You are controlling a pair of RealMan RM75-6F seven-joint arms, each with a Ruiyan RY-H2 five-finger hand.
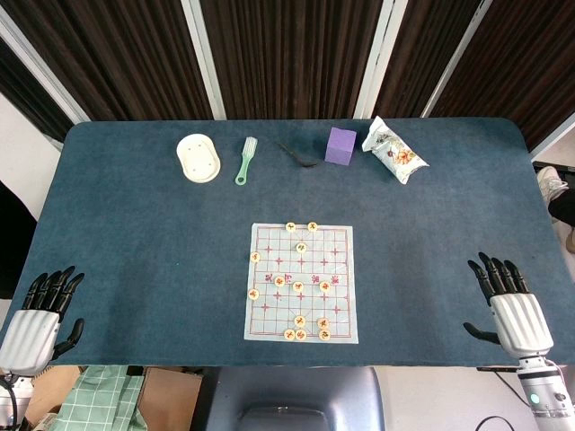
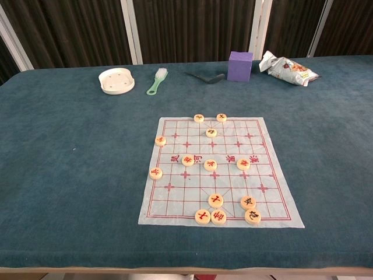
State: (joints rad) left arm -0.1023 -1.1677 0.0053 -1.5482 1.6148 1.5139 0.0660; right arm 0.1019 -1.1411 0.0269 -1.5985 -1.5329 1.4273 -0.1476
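A paper Chinese chess board (image 1: 302, 283) (image 2: 218, 172) lies in the middle of the blue table, with several round wooden pieces (image 1: 299, 334) (image 2: 216, 200) scattered on it. My left hand (image 1: 40, 319) hovers at the table's near left corner, fingers apart, holding nothing. At the near right edge my right hand (image 1: 510, 305) is likewise open and empty, well away from the board. Neither hand shows in the chest view.
Along the far side stand a cream round dish (image 1: 198, 158) (image 2: 116, 80), a green brush (image 1: 245, 161) (image 2: 157, 80), a dark spoon-like tool (image 1: 301, 157) (image 2: 206, 76), a purple block (image 1: 340, 145) (image 2: 240, 65) and a printed snack bag (image 1: 393, 150) (image 2: 287, 67).
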